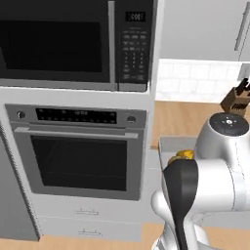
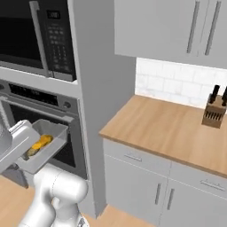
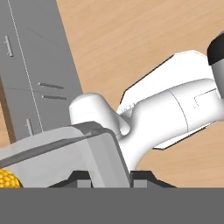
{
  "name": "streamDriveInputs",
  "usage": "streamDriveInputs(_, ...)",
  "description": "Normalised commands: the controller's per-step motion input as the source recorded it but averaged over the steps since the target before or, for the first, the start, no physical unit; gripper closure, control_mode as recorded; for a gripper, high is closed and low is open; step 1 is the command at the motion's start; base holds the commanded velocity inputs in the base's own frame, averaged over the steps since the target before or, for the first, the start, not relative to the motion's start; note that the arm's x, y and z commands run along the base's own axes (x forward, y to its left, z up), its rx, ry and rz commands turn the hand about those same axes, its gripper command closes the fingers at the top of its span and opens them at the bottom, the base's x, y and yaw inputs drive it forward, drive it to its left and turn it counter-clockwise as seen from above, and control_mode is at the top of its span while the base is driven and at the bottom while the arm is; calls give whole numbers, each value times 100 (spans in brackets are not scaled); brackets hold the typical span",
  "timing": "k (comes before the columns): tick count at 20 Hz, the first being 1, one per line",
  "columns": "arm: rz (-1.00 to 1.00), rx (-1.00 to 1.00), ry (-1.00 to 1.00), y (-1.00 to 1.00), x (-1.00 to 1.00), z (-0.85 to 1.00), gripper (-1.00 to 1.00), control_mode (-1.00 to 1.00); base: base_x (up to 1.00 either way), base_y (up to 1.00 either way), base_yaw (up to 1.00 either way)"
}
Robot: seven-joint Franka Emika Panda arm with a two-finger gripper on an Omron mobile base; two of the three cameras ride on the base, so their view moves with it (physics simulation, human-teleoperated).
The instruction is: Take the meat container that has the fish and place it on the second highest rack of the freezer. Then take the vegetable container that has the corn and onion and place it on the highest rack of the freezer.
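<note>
One grey tray (image 2: 44, 146) is up in the air, carried at the end of the arm in front of the wall oven (image 1: 80, 151). Inside it lies a yellow corn cob (image 2: 41, 143); a brownish lump at its low end may be the onion, too blurred to call. Right base view: tray tilted, its near end hidden behind the white forearm, its far end toward the oven door. Left base view: just a corner of the tray and a bit of yellow poking up behind the arm's dark joint. Hand view: clear tray wall (image 3: 65, 151) close against the camera, bumpy yellow corn at the lower left edge. The claw (image 3: 111, 179) sits at the tray's rim with its two dark tips either side of the wall, apparently pinching it.

Around it: microwave (image 1: 73, 41) above the oven, two pale drawers below. To the right, a wooden table (image 2: 177, 128) on grey cabinets, a knife block (image 2: 213, 113) standing on it near the tiled wall, well apart from the tray. Grey upper cabinets over the table. Wood floor beneath.
</note>
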Motion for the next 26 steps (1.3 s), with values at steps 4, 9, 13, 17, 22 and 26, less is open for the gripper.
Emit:
streamDriveInputs(4,0,0,0,0,0,0,100,100,31,100,11)
streamDriveInputs(9,0,0,0,0,0,0,100,100,15,100,10)
streamDriveInputs(13,0,0,0,0,0,0,100,100,-1,100,11)
streamDriveInputs(17,0,0,0,0,0,0,100,100,-28,100,4)
streamDriveInputs(22,0,0,0,0,0,0,100,100,-57,100,-5)
streamDriveInputs(26,0,0,0,0,0,0,100,100,26,97,5)
